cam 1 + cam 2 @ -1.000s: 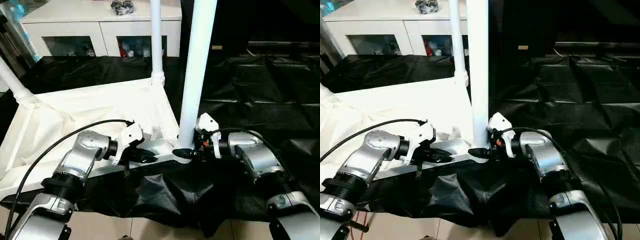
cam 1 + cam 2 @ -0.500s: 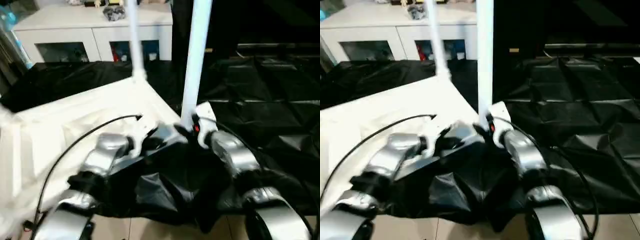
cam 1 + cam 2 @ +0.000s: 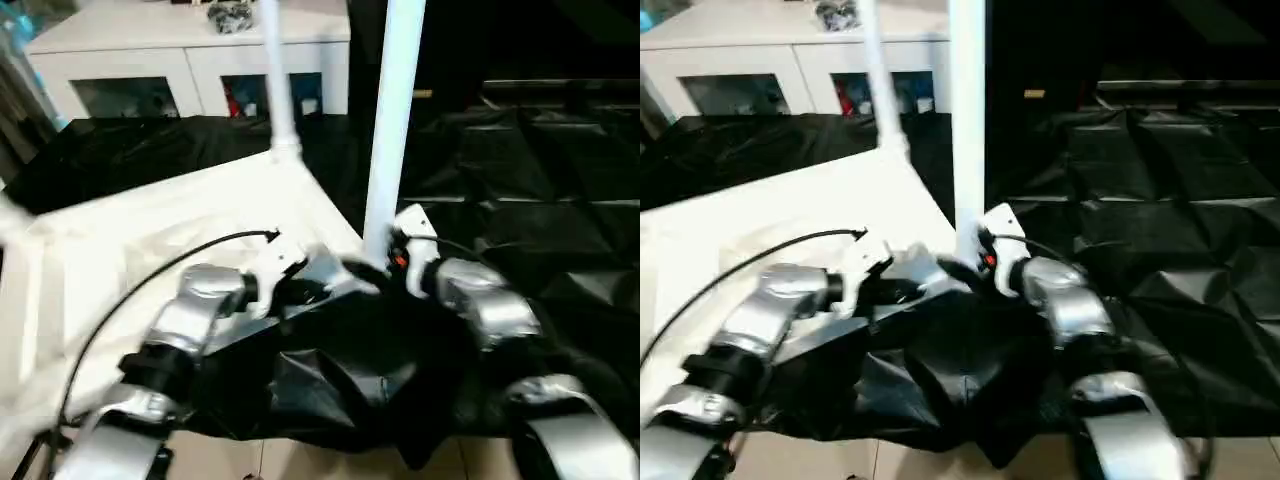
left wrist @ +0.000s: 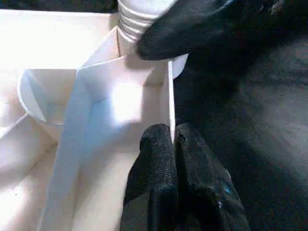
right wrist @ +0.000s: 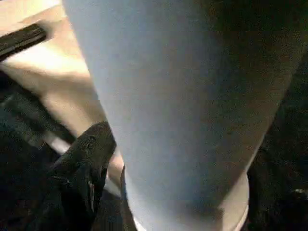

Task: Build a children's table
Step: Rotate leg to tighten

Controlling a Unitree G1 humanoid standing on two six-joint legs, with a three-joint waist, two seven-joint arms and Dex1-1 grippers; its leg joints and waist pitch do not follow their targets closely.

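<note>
White plastic, the children's table top (image 3: 150, 230) lies upside down on the black-draped desk (image 3: 540, 190), in the left half of the head view, so its corner sockets face up for the legs. The near leg (image 3: 392, 120) stands upright in the near corner at frame centre; another leg (image 3: 278, 80) rises further back. The left end effector (image 4: 172, 144), fingers pressed together, pinches the top's thin rim, probably steadying it. The right end effector (image 3: 372, 268) sits at the near leg's base; whether it grips I cannot tell.
</note>
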